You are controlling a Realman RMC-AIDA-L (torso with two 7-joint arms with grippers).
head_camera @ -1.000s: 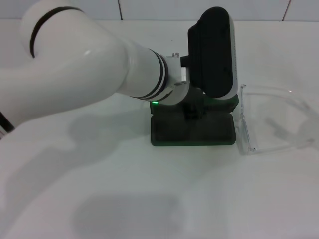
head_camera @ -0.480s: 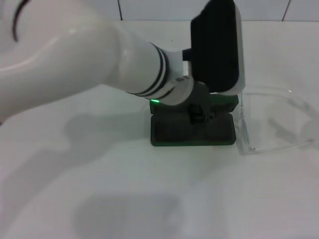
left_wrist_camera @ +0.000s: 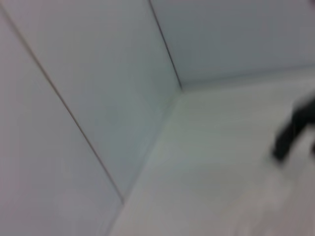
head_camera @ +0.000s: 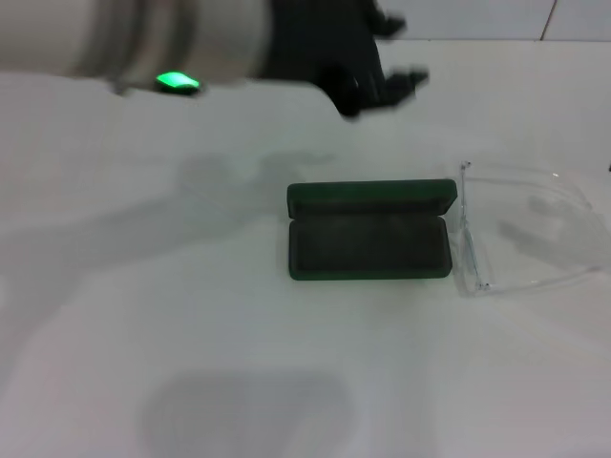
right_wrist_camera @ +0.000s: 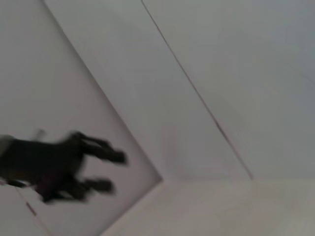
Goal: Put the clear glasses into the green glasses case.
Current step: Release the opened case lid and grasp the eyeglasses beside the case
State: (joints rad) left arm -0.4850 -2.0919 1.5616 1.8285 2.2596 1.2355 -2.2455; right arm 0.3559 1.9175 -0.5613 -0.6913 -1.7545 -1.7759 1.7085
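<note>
The green glasses case (head_camera: 368, 244) lies open in the middle of the white table, its lid (head_camera: 372, 197) folded back and the dark lining bare. The clear glasses (head_camera: 520, 234) lie on the table right beside the case's right end, arms unfolded and pointing right. My left gripper (head_camera: 403, 50) hovers high above the table behind the case, blurred, open with nothing between its fingers. The right wrist view catches the same left gripper (right_wrist_camera: 112, 171) with its fingers (right_wrist_camera: 106, 153) spread. My right gripper is just in view, blurred, at the right edge of the left wrist view.
The white tiled wall (head_camera: 477, 17) rises at the table's back edge. My left forearm (head_camera: 143, 48), with its green light, spans the upper left of the head view. Both wrist views show mostly wall and table.
My left arm has lifted off the case and swung up. It no longer covers the lid, which lies open. The glasses have not moved.
</note>
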